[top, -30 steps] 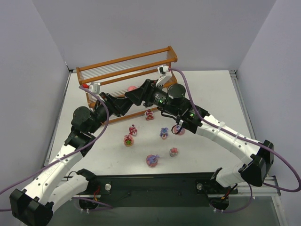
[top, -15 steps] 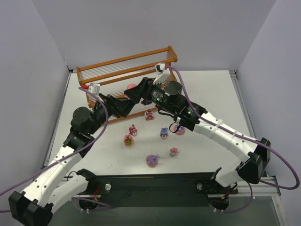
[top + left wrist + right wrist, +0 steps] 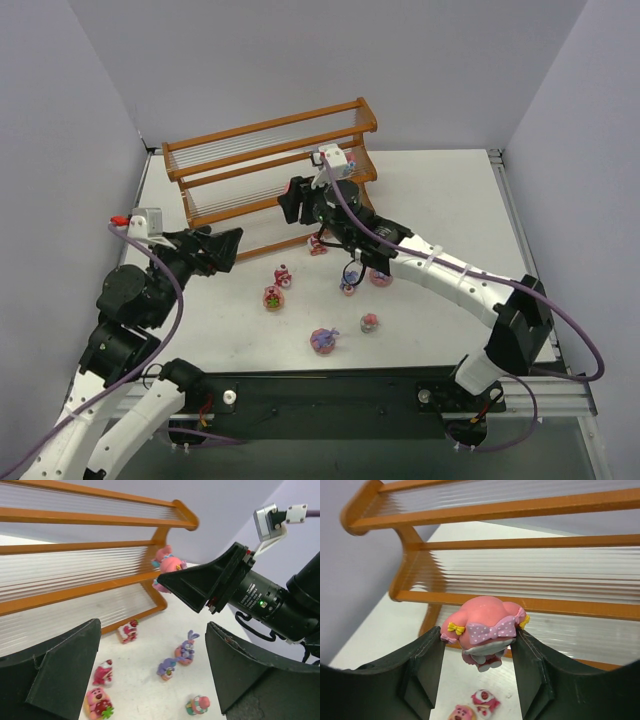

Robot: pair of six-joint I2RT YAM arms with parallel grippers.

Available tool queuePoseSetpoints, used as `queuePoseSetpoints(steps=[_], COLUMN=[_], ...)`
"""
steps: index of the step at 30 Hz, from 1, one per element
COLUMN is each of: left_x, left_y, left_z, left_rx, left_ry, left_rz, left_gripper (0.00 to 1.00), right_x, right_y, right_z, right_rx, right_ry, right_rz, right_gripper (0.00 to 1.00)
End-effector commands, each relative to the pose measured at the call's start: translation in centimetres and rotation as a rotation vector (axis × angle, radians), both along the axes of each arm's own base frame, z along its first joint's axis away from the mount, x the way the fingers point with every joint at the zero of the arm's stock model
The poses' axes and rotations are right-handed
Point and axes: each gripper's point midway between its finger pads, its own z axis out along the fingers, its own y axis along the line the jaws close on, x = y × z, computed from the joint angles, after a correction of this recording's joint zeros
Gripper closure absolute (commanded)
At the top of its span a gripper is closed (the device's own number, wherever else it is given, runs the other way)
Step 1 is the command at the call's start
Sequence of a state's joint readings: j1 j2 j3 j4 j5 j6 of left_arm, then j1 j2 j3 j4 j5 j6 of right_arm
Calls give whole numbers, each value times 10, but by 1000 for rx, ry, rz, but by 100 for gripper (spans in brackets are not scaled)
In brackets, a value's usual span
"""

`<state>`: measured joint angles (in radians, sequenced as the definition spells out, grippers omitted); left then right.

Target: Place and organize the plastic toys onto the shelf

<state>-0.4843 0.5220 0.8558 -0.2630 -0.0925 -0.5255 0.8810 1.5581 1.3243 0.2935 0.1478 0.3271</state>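
Observation:
My right gripper [image 3: 479,647] is shut on a pink toy with a polka-dot bow [image 3: 487,630] and holds it in the air just in front of the shelf's [image 3: 520,602] middle rail. From above, that gripper [image 3: 296,203] hangs by the right part of the orange-brown shelf [image 3: 270,130]. My left gripper [image 3: 226,247] is open and empty, left of the toys and in front of the shelf. Its view shows the held pink toy [image 3: 167,565] and several toys on the table below, among them a purple bunny [image 3: 186,647]. Several toys [image 3: 283,275] lie scattered in front of the shelf.
The shelf stands at the back of the white table [image 3: 440,200], against the grey wall. My right arm [image 3: 430,265] reaches diagonally over the toys on the table. A black bar [image 3: 330,385] runs along the table's near edge.
My left gripper has opened and pulled back from the shelf toward the near left. The right gripper, with the pink toy in it, has moved lower in front of the shelf.

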Motion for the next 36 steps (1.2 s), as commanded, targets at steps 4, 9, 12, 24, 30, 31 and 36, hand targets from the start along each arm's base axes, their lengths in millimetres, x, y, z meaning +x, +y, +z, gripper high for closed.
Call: queuePoseSetpoints(steps=[4, 9, 12, 24, 30, 31, 36], left_x=[-11, -19, -22, -19, -12, -13, -9], left_y=[38, 43, 46, 50, 50, 50, 41], left_z=[-12, -14, -16, 0, -3, -1, -1], left_rx=[84, 49, 53, 69, 129, 131, 164], left_ry=[73, 80, 90, 142, 242, 240, 243], left_rz=[153, 163, 170, 202, 221, 218, 173], left_gripper=[5, 5, 5, 4, 4, 4, 4], right_x=[37, 57, 69, 100, 107, 109, 118], right_y=[-13, -15, -14, 7, 8, 9, 22], right_z=[-5, -18, -17, -16, -7, -9, -6], right_rx=[-51, -27, 2, 73, 119, 126, 133], right_ry=[-205, -237, -246, -262, -257, -255, -271], right_rz=[-131, -168, -188, -207, -224, -228, -229], right_gripper=[72, 66, 66, 66, 66, 65, 66])
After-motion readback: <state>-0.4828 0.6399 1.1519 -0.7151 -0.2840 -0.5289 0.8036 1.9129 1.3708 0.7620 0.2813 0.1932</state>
